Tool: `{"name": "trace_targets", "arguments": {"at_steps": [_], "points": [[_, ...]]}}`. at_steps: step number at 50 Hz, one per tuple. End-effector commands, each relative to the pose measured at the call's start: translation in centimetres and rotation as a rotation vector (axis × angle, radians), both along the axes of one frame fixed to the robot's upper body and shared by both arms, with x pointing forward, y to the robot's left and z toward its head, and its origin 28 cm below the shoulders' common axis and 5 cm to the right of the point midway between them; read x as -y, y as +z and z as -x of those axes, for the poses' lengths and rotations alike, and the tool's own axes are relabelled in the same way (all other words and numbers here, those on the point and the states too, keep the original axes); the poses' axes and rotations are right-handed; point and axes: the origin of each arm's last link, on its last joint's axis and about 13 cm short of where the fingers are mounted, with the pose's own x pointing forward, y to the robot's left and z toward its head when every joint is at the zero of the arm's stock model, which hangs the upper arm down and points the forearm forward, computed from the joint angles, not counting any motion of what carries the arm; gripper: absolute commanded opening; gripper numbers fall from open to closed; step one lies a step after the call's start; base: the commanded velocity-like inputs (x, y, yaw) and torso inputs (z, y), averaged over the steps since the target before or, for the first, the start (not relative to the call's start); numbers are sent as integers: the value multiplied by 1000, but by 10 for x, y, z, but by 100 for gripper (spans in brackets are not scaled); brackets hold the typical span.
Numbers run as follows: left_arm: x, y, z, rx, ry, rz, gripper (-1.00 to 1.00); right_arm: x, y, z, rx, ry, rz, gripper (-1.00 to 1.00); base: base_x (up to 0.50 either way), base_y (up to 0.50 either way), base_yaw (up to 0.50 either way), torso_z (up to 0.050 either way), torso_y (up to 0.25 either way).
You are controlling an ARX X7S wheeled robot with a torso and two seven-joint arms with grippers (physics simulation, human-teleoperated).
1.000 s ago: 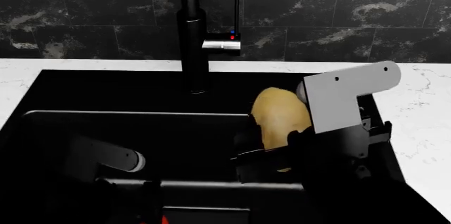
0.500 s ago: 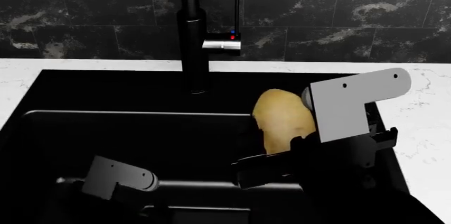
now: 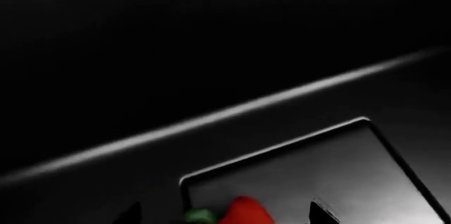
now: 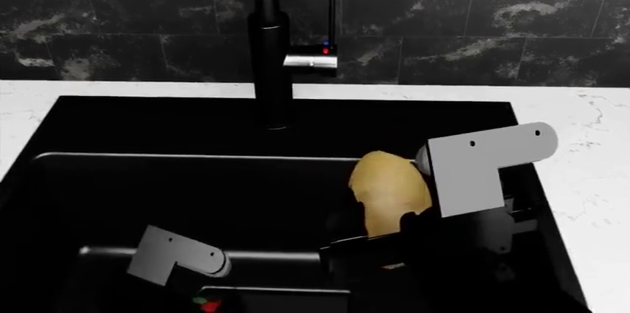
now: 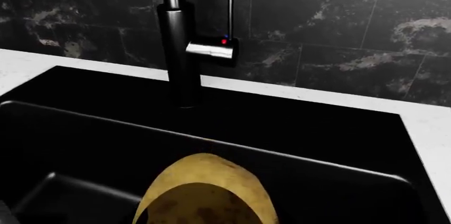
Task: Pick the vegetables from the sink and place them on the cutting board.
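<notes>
Low in the lower left of the head view, the left arm reaches deep into the black sink (image 4: pixel 59 125), its grey wrist bracket catching the light while the left claw (image 4: pixel 202 300) sits almost lost in shadow at the frame's bottom edge. Just under it shows a speck of red and green: the bell pepper (image 4: pixel 203 303), lying on the basin floor. From the left wrist camera the pepper (image 3: pixel 244 212) appears at the bottom edge with its green stem beside it, between two dark fingertips (image 3: pixel 320 214) that stand apart on either side without touching it; the claw is released around the pepper.

At upper centre the tall dark faucet (image 4: pixel 268 47) rises from the back rim, its side handle marked with a red and a blue dot, against a black marbled tile wall (image 4: pixel 473 25). White speckled worktop (image 4: pixel 600 180) frames the sink at left, behind and at right.

Right of centre, the potato (image 4: pixel 391 191) stands on end, lifted above the basin floor and clenched at its lower part in the right claw (image 4: pixel 379 243), whose dark fingers cross in front of it. The right arm's grey bracket sits just beside the potato's upper right. The right wrist camera shows the potato (image 5: pixel 204 195) filling its lower middle, tan-yellow with brown specks, over the sink's dark interior.
</notes>
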Motion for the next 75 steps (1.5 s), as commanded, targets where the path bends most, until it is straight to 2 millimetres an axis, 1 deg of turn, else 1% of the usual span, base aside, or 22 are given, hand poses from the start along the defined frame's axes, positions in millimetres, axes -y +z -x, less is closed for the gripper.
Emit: {"name": "trace_targets", "arguments": {"at_steps": [1,7,14,18,21,27,31,38,39,49,58,60,67,69,75], "points": [[6,-27,-3,-122,7,-12,100,-2,6,4,21,16,22,-100,71,0,-37,0,0],[5,-33,-7,-187,22,1,100,-3,1,1,10,22,18,-100,32,-1,-27,0,0],[3,-36,-16,-202,31,-10,100,-2,0,0,6,21,17,-100,0,-2,-7,0,0],[7,-42,-17,-220,22,-11,100,-2,-5,0,-4,20,15,-100,0,-1,0,0,0],[9,-41,-20,-214,13,-5,100,-2,-6,0,-10,22,15,-100,0,0,0,0,0],[12,-42,-20,-231,-4,-3,100,-2,-10,-1,-20,24,14,-100,0,0,0,0,0],[18,-46,-16,-251,-5,-14,100,-3,-12,-1,-30,28,12,-100,0,0,0,0,0],[17,-48,-15,-250,-1,-31,100,-2,-13,-1,-33,27,11,-100,0,0,0,0,0],[18,-47,-16,-239,3,-34,-100,-3,-14,-1,-34,28,10,-100,0,0,0,0,0],[22,-37,-24,-142,23,-37,-100,-3,-15,-1,-40,32,9,-100,3,-1,-1,0,0],[16,-13,-7,-21,20,-31,-100,-2,-17,-1,-40,28,-1,-100,0,0,0,0,0],[19,-6,-8,-14,30,-15,-100,-2,-17,-1,-39,27,-3,-100,0,0,0,0,0],[15,17,0,53,22,7,-100,-2,-17,-1,-37,28,-6,-100,0,0,0,0,0],[15,24,1,114,23,-21,-100,-2,-17,-1,-30,23,-5,-100,0,0,0,0,0],[13,42,8,132,11,31,-100,0,-19,-1,-22,17,-6,-100,0,0,0,0,0]]}}
